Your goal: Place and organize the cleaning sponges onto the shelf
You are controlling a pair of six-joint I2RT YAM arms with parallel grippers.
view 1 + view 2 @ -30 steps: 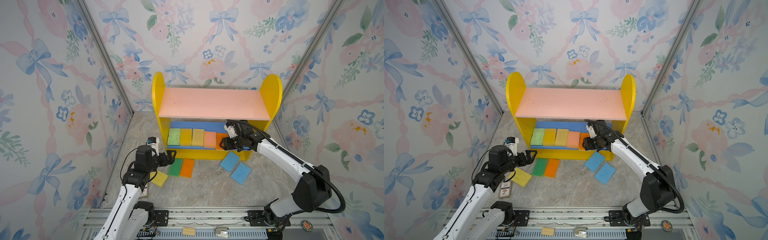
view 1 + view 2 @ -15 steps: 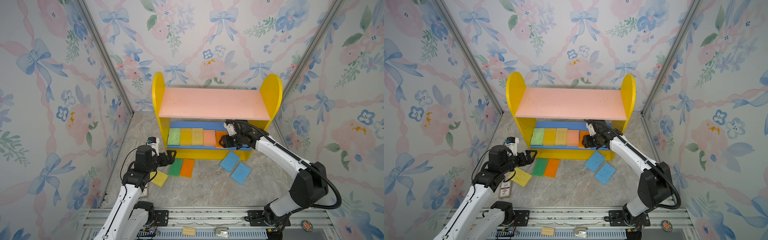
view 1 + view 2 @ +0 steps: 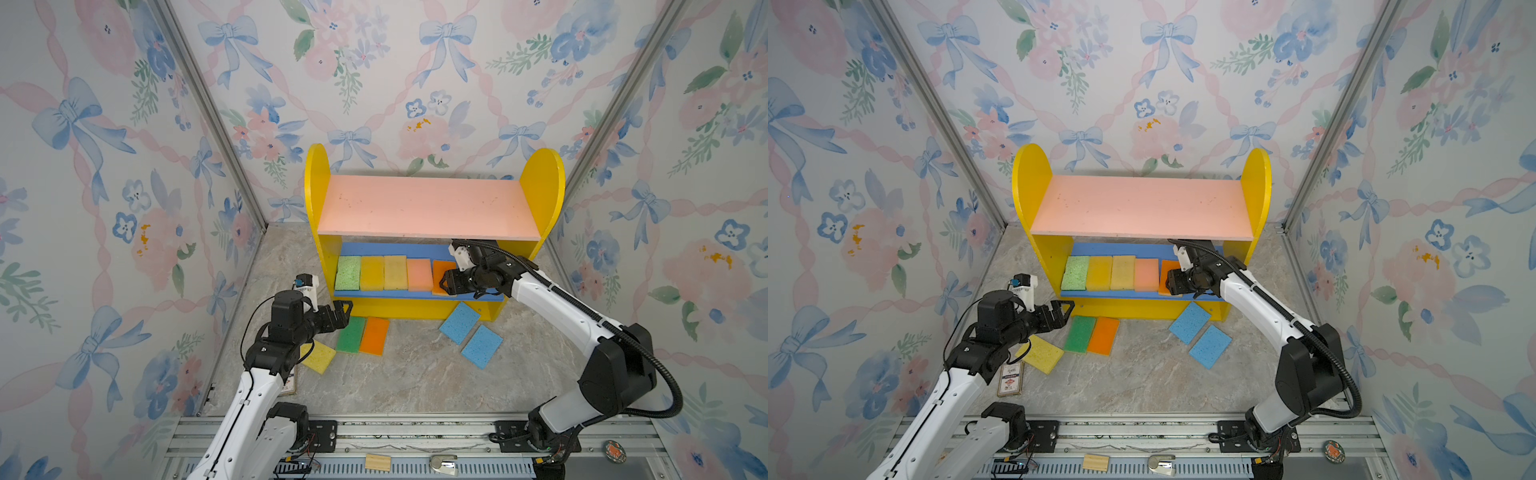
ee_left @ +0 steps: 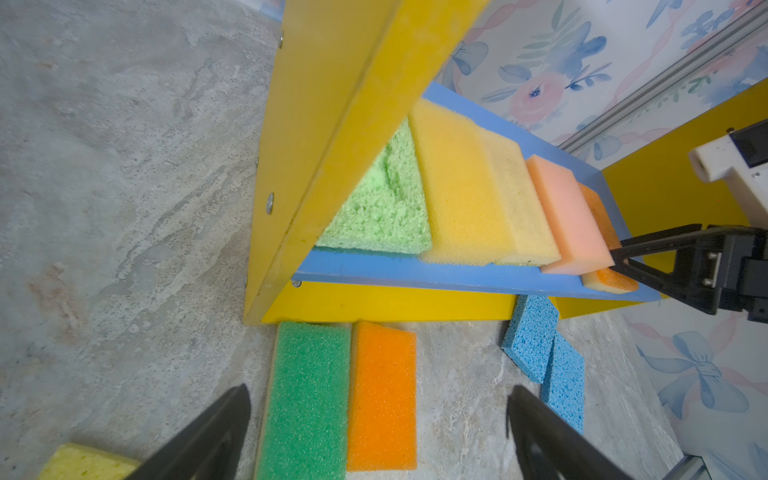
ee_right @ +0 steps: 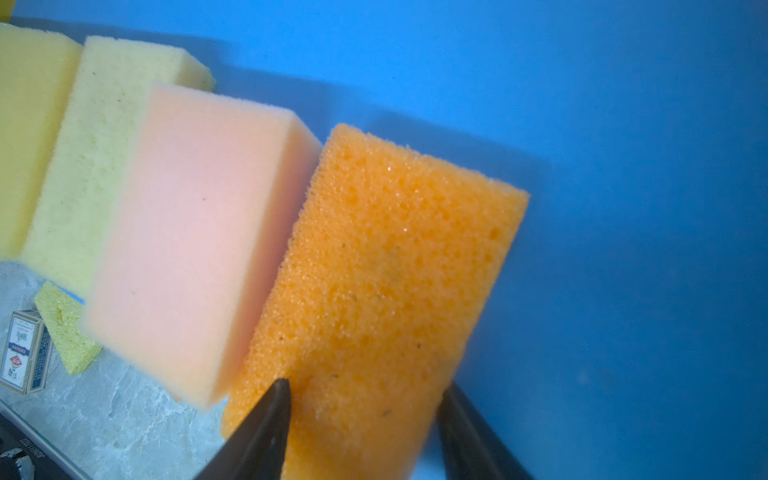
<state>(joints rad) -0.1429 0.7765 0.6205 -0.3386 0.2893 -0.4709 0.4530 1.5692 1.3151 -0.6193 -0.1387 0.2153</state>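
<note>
The right pincer [image 3: 444, 286] is clamped on the orange sponge [image 3: 440, 268], mid-frame at the row's right end on the blue board [image 3: 395, 249] of the shelf [image 3: 542, 187]. The sponge should be slid deeper, squared against the pink sponge [image 3: 419, 274], then released.

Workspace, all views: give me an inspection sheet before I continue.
Surface: marble tabletop.
Job's things: shelf lower tier holds four shelved sponges plus the orange sponge; five loose sponges on the tabletop.
Clutter: small printed box near left arm; wooden block on front rail.
Grippers: left gripper open, empty; right gripper closed on orange sponge.
Cables: black hose along right arm, clear of sponges.
Surroundings: floral walls.
</note>
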